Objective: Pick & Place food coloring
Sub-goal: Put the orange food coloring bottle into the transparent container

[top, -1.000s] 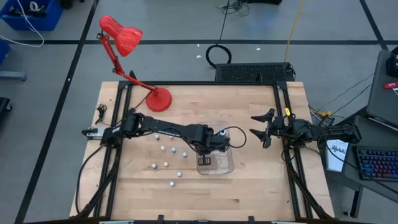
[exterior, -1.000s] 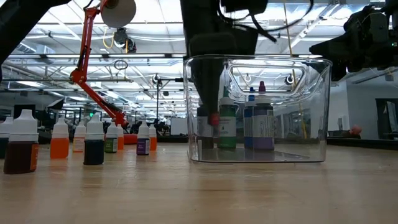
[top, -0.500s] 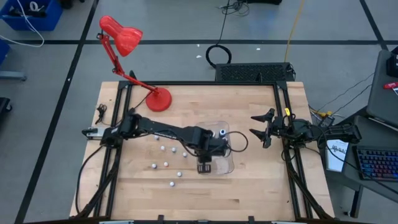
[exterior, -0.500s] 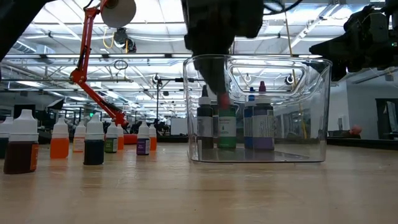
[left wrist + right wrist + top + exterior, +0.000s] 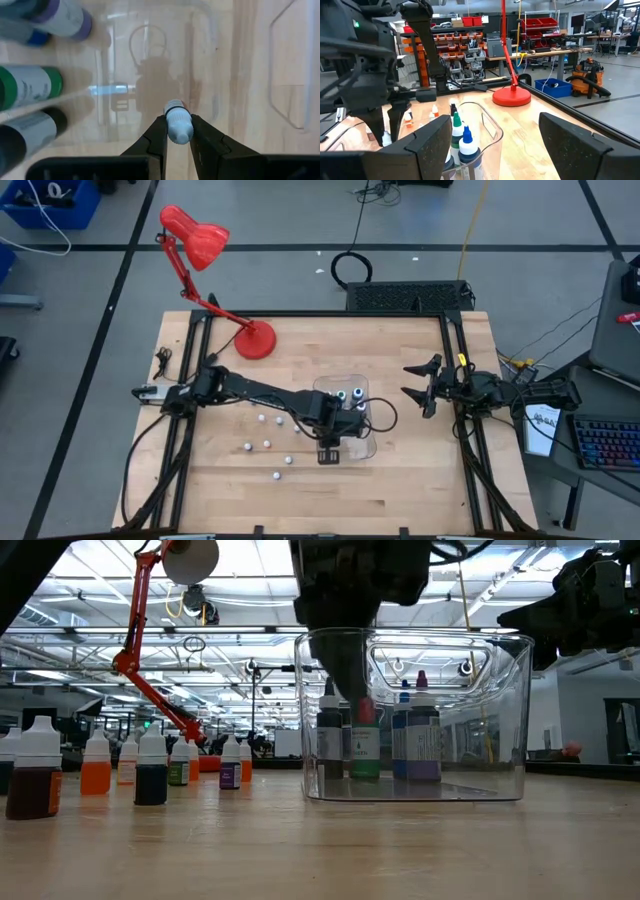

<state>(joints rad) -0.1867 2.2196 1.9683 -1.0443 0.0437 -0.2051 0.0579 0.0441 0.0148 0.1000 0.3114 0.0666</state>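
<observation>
From above we see only the left tool (image 5: pixel 329 448) over the tray (image 5: pixel 367 442); its wrist view shows it pinching a small bottle (image 5: pixel 178 122), seemingly inside, while the right tool (image 5: pixel 421 386) waits open.

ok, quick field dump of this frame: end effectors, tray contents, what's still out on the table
left end effector: shut on a small white-capped dropper bottle, over the clear rectangular plastic tray
right end effector: open, waiting beside the tray
in tray: four upright bottles
on wooden table: small dropper bottles still loose
also: red desk lamp
</observation>
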